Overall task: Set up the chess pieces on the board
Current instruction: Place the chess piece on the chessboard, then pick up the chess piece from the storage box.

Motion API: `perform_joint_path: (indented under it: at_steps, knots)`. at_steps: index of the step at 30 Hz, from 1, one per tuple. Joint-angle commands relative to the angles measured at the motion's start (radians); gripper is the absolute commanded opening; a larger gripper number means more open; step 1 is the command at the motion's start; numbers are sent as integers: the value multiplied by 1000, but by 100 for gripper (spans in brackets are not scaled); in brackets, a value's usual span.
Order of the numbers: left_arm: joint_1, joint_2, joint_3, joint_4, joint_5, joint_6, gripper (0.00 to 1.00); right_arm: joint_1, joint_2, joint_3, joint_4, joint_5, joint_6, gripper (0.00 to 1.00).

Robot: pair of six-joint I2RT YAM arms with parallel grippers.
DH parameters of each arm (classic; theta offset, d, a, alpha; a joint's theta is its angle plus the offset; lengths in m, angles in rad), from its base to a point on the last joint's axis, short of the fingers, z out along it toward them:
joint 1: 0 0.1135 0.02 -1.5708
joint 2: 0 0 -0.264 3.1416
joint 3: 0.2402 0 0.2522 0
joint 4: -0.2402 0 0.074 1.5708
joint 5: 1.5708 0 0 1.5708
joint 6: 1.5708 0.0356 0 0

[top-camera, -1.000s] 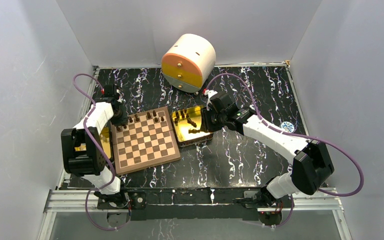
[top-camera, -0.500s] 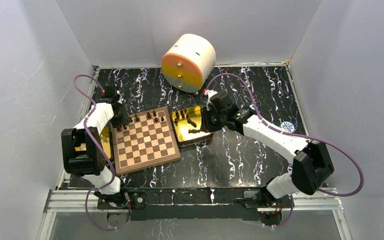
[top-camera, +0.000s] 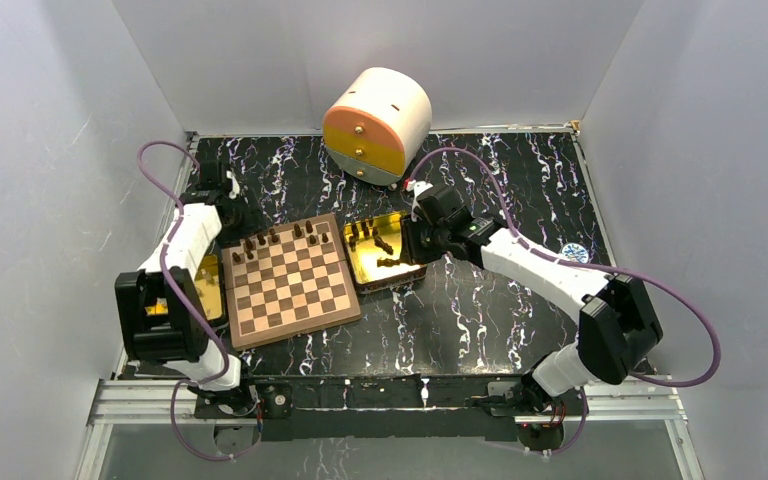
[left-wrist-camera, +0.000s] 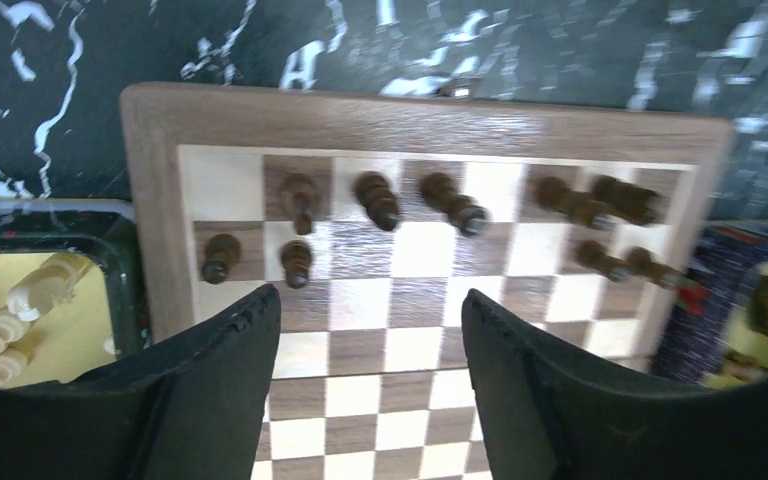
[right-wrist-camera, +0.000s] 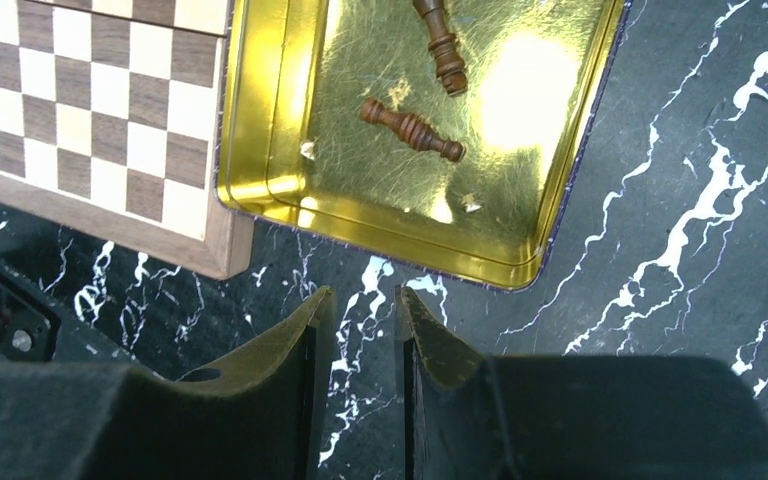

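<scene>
Left gripper hangs above the far-left corner of the chessboard, jaws wide apart, nothing between them. Dark chess pieces stand along the board's two far rows. The board lies toward the left edge of the table, with the gold tin just beside it. Right gripper hovers just outside the tin's rim, fingers narrowly apart and empty. Two fallen pieces lie flat inside.
</scene>
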Motion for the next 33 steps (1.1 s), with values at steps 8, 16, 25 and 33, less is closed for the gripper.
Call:
perform_joint_path:
  at_steps: [8,16,25,33]
  knots:
    - [-8,-220,-38,10,363,-9,69,-3,131,89,163,84,-75,36]
    - [-41,-343,-162,16,389,16,69,3,253,165,287,107,-110,36]
    - [-77,-489,-350,113,357,12,67,17,403,263,352,193,-121,38]
    - [-78,-534,-394,167,322,35,69,23,508,342,355,230,-138,39]
